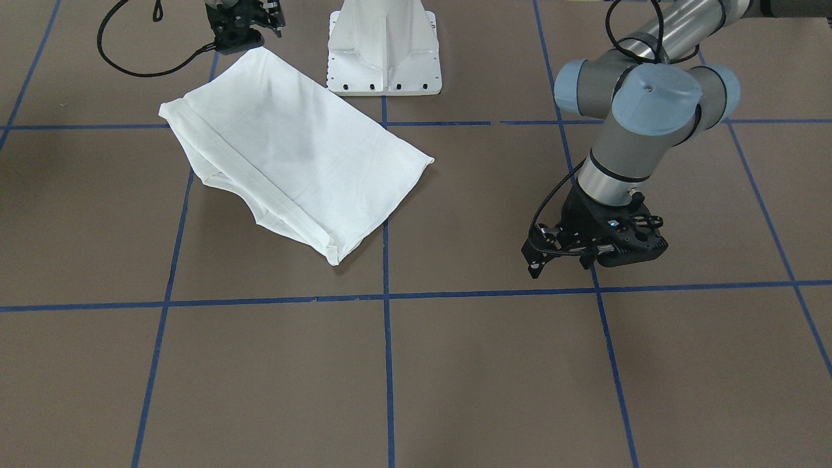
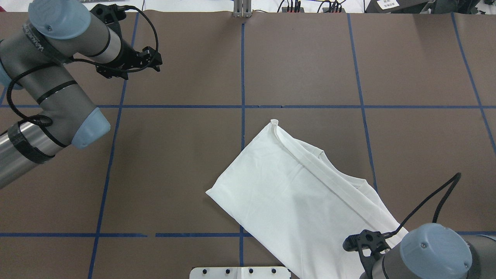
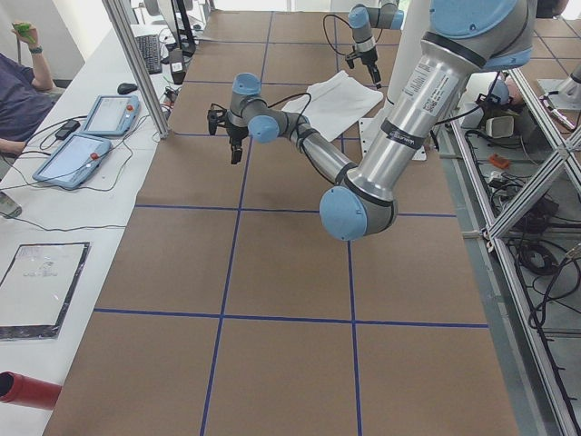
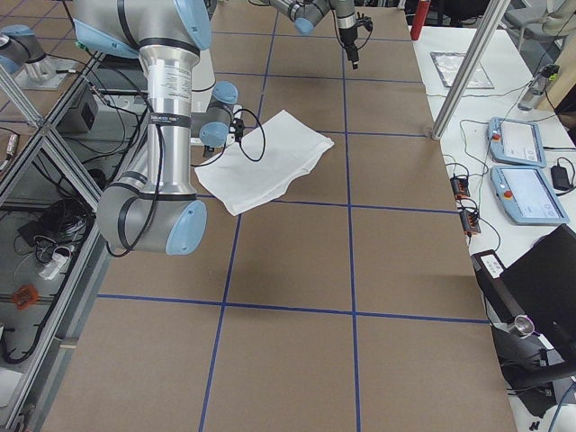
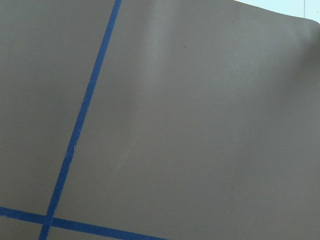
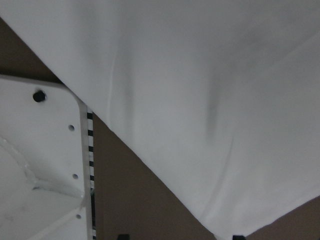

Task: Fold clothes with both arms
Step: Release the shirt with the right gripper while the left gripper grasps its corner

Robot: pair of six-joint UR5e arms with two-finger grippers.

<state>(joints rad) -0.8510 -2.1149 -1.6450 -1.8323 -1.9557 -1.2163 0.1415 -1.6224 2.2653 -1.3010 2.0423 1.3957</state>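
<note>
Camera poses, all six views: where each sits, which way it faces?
Overhead: behind the robot, looking forward-down; white folded T-shirt, left arm, right arm.
Front-facing: across the table, facing the robot; white metal pedestal base, both arms.
Exterior left: robot's-left table end; left arm near.
Exterior right: opposite end; right arm near.
Left wrist: down at brown table, blue tape; no body.
Right wrist: down at T-shirt, pedestal; fingertips at bottom edge.
Shared: T-shirt in all but left wrist.

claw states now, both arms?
Left claw: open, empty, over bare table.
Right claw: open, over the white T-shirt corner, not gripping.
</note>
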